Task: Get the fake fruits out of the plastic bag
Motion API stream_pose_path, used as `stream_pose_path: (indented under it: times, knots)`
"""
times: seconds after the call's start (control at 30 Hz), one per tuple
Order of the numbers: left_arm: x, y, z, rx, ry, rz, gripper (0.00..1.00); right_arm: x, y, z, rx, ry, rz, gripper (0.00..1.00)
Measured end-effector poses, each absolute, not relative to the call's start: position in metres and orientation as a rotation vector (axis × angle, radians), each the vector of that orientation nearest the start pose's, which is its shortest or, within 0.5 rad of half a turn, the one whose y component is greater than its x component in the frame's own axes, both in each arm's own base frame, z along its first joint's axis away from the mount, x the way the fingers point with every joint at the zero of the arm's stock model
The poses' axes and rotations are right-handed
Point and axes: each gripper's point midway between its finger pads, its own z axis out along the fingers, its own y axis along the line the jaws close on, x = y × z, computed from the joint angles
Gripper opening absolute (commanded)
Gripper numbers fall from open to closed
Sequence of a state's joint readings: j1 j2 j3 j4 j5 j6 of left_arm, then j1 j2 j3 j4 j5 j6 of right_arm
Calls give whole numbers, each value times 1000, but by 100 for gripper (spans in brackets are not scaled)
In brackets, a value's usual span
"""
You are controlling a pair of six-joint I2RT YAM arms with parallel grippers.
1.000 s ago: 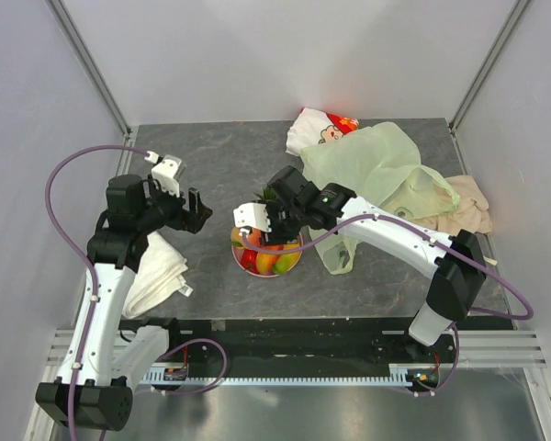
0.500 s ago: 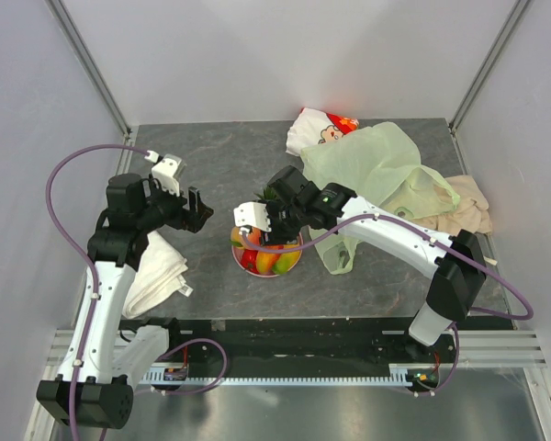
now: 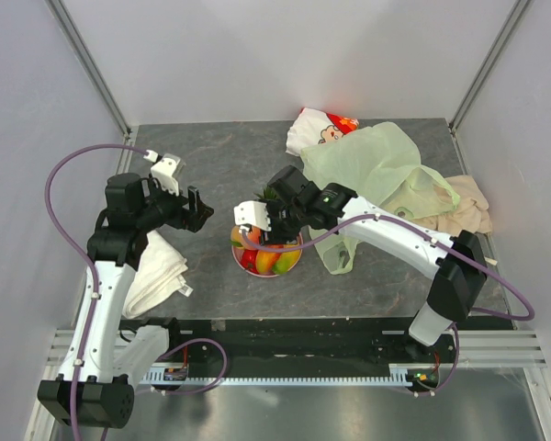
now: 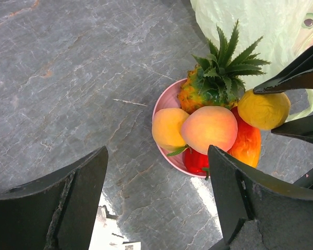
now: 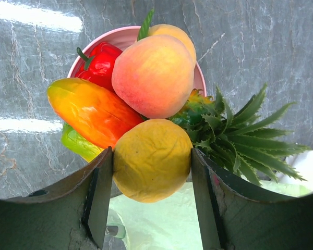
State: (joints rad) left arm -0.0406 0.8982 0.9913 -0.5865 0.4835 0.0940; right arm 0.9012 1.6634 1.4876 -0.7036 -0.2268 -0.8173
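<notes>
The right gripper (image 5: pixel 152 169) stands over the pink plate (image 4: pixel 164 101) near the middle of the table (image 3: pixel 211 156), its two fingers set partly apart and pressed against either side of a round yellow fruit (image 5: pixel 152 161), which fills the gap between them; whether that fruit also rests on the pile under it cannot be told. The other fake fruits (image 3: pixel 266 255) lie heaped on the plate just below the fingers: a peach (image 5: pixel 154 73) on top, a paler orange-yellow fruit (image 4: pixel 167 127) touching it on the left, a red pepper (image 5: pixel 96 62), a yellow-red mango (image 5: pixel 91 112) with a green piece (image 5: pixel 78 143) tucked under it, and a pineapple (image 4: pixel 206 91) at the far side of the plate with its green crown pointing toward the plastic bag (image 3: pixel 386 170). The bag lies crumpled to the far right of the plate (one handle loop trails down just right of the rim), and no fruit shows inside it. The left gripper (image 4: pixel 157 156) hangs above bare table to the left of the plate, jaws spread wide with nothing between them, clear of the fruit. A white-and-red printed pouch (image 3: pixel 317 129) sits at the far edge beside the bag, a beige cloth (image 3: pixel 473 207) lies at the right, and a white towel (image 3: pixel 156 266) lies near the left arm
</notes>
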Motion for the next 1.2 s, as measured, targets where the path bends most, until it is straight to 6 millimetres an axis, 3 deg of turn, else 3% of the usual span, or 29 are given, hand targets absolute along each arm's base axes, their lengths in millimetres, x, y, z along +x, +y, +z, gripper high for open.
stream_pose_path:
  times: [0.13, 0.37, 0.6, 0.9, 1.2]
  knots:
    - [276, -90, 256, 433, 1988, -468, 83, 264, 344, 185, -1886, 1540, 299, 48]
    - [277, -93, 256, 443, 1985, -487, 83, 252, 334, 214, -1762, 1574, 344, 33]
    - [278, -95, 253, 436, 1997, -506, 83, 244, 344, 235, -1589, 1641, 479, 38]
    - [277, -95, 253, 438, 1997, -512, 83, 242, 349, 217, -1535, 1700, 528, 42]
    - [279, -93, 251, 429, 2007, -509, 83, 248, 357, 218, -1506, 1684, 536, 49]
